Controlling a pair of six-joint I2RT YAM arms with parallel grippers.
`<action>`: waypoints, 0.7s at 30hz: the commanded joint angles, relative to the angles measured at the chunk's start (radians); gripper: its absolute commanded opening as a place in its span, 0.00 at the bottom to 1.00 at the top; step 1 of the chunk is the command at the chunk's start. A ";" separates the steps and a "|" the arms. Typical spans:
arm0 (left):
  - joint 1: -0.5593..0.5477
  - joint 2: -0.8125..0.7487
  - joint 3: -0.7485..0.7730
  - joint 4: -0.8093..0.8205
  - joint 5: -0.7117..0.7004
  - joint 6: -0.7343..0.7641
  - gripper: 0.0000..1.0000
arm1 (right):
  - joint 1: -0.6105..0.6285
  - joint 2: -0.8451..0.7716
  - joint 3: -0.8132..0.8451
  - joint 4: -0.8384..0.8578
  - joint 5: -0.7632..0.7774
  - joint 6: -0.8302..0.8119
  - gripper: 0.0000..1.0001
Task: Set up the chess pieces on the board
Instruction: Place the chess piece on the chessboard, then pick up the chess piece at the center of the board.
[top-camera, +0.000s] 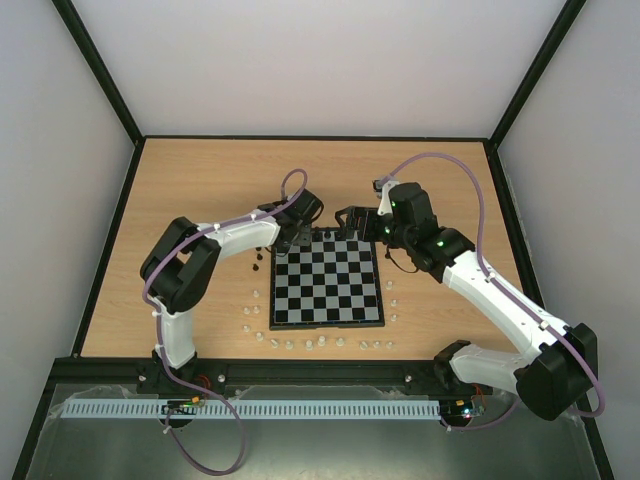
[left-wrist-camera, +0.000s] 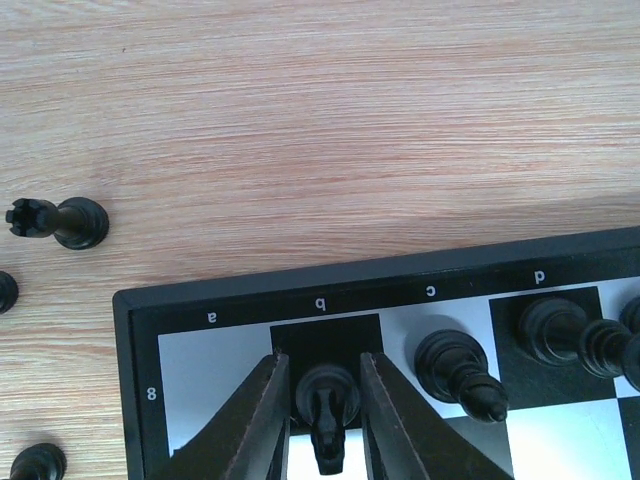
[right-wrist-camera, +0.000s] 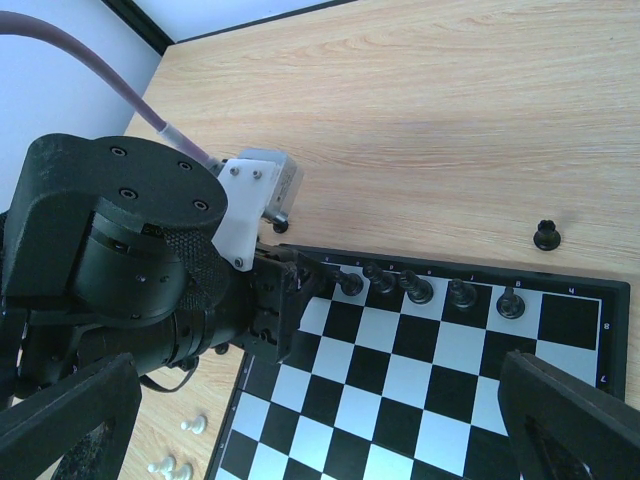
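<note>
The board (top-camera: 328, 283) lies mid-table. Several black chess pieces (right-wrist-camera: 416, 288) stand along its far row. My left gripper (left-wrist-camera: 325, 365) is low over the board's far left corner (top-camera: 292, 243). Its jaws stand narrowly apart on either side of a black knight (left-wrist-camera: 328, 405), which stands on the black b8 square. A black bishop (left-wrist-camera: 455, 365) stands beside it on c8. My right gripper (right-wrist-camera: 320, 430) hangs wide open and empty above the board's far edge (top-camera: 350, 222). Loose black pieces (top-camera: 258, 262) lie on the wood left of the board, among them a rook (left-wrist-camera: 60, 222).
Small white pieces stand on the wood along the board's left side (top-camera: 255, 310) and near edge (top-camera: 320, 343). One black piece (right-wrist-camera: 545, 235) sits off the board beyond its far right corner. The left arm's wrist (right-wrist-camera: 120, 250) fills the left of the right wrist view.
</note>
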 joint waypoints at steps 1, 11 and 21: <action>-0.005 0.009 0.031 -0.001 -0.025 0.008 0.25 | -0.004 -0.012 -0.010 0.017 -0.001 -0.001 0.99; -0.028 -0.108 0.019 -0.020 -0.074 0.005 0.42 | -0.004 -0.008 -0.010 0.017 -0.003 -0.002 0.99; -0.037 -0.399 -0.027 -0.004 -0.131 0.066 0.52 | -0.004 -0.010 -0.013 0.016 0.012 -0.005 0.99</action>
